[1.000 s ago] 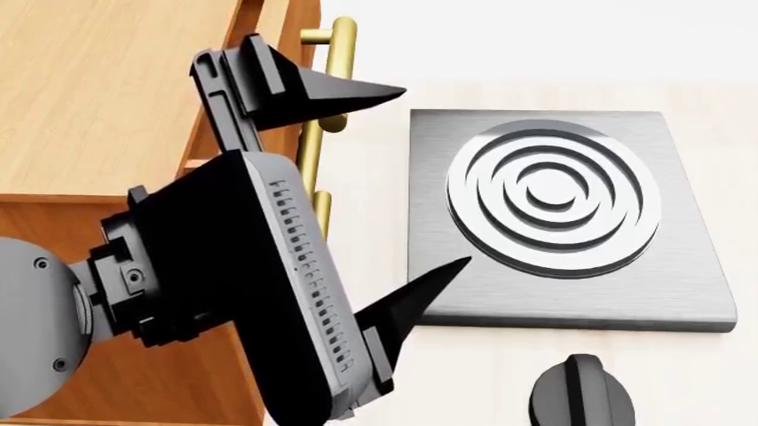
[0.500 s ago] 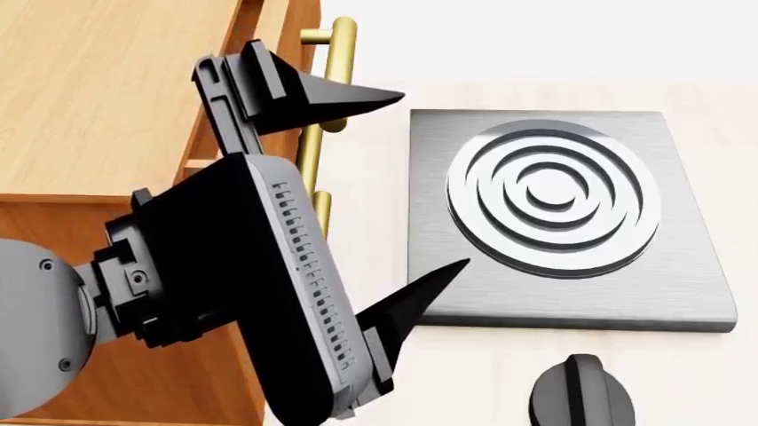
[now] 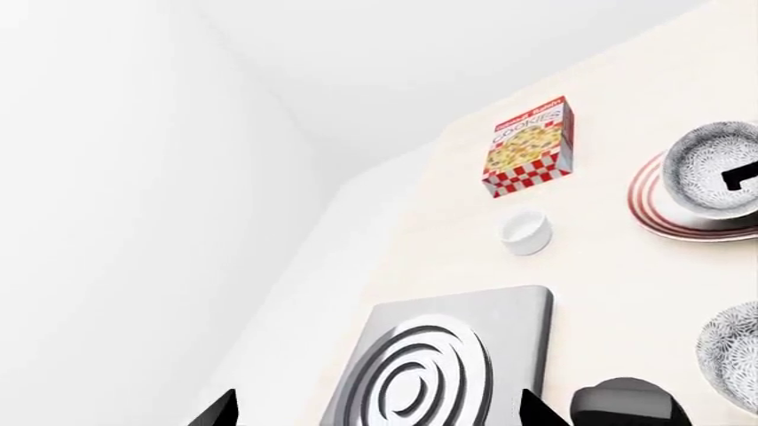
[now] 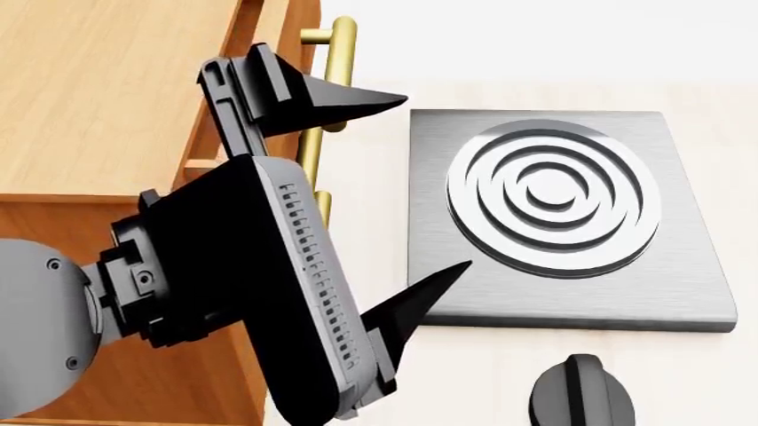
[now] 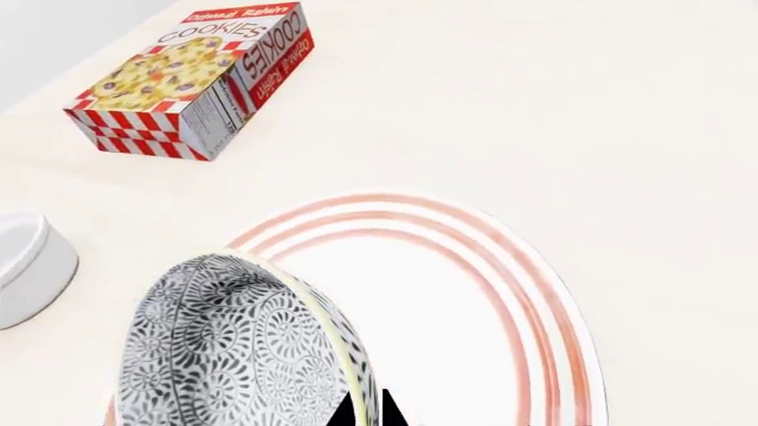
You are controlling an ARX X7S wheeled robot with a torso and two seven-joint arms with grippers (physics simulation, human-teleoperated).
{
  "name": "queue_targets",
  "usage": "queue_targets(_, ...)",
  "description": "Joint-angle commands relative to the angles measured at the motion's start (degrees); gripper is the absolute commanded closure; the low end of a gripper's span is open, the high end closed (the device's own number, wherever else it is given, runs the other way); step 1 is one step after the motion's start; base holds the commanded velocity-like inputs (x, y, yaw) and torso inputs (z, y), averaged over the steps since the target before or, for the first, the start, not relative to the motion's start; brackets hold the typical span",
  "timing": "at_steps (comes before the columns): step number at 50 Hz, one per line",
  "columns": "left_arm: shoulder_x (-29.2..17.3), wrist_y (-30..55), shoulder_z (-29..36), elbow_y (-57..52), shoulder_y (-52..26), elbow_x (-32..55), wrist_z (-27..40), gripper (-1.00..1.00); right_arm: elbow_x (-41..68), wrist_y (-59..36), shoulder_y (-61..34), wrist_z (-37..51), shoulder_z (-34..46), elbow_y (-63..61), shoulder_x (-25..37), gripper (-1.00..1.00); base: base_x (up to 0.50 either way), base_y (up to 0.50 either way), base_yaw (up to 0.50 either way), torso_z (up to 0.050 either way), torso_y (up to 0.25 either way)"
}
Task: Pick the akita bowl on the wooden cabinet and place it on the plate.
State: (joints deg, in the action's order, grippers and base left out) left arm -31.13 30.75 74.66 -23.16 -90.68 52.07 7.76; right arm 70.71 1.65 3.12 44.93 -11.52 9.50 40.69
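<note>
The akita bowl (image 5: pixel 225 346), white with a dense blue-grey pattern, hangs tilted over the red-ringed plate (image 5: pixel 498 266). My right gripper (image 5: pixel 369 415) is shut on its rim, one dark fingertip on each side of the wall. From the left wrist view the same bowl (image 3: pixel 705 164) shows over the plate (image 3: pixel 663 209). My left gripper (image 4: pixel 432 182) is open and holds nothing, hovering beside the wooden cabinet (image 4: pixel 106 89) and above the stove's edge. In the left wrist view, only the two tips of the left gripper (image 3: pixel 376 417) show, wide apart.
A dark square stove (image 4: pixel 556 213) with ring burner lies right of the cabinet, a black knob (image 4: pixel 580 390) in front of it. A brass handle (image 4: pixel 337 71) sticks out of the cabinet. A cookie box (image 5: pixel 195 80), a plain white cup (image 5: pixel 30 266) and a second patterned bowl (image 3: pixel 734 351) stand on the table.
My left arm has shifted very slightly in the head view, its gripper still open. Nothing else there has moved.
</note>
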Motion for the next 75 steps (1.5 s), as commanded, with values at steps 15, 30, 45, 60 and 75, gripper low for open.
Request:
queue_targets(15,0.15,-0.47,0.21,0.64,0.83,-0.60,-0.36,-1.00,-1.50,-1.02,-2.93,-1.27,1.13,2.39,-0.40,1.00,0.00,0.00,0.00,0.001,0.000)
queue_targets(30,0.41,-0.66,0.39,1.15,1.24,-0.96,-0.63,-1.00,-1.47,-1.01,-2.58,-2.11,0.86,4.20,-0.57,1.00,0.00,0.00,0.00,0.000,0.000)
queue_targets(45,0.85,-0.61,0.61,1.69,1.34,-1.36,-0.97,-1.00,-2.01,-1.87,-4.77,-4.23,2.47,7.40,-1.16,1.00,0.00,0.00,0.00,0.000,0.000)
queue_targets(60,0.66,-0.71,0.33,1.64,1.52,-1.30,-0.84,-1.00,-4.96,-2.94,-3.42,-1.27,4.04,2.61,0.99,-1.00,0.00,0.00,0.00,0.000,0.000)
queue_targets(75,-0.02,-0.44,-0.09,0.79,1.54,-0.86,-0.31,-1.00,-3.48,-2.96,2.54,2.04,0.01,-7.36,4.59,-1.00,0.00,0.00,0.00,0.000,0.000)
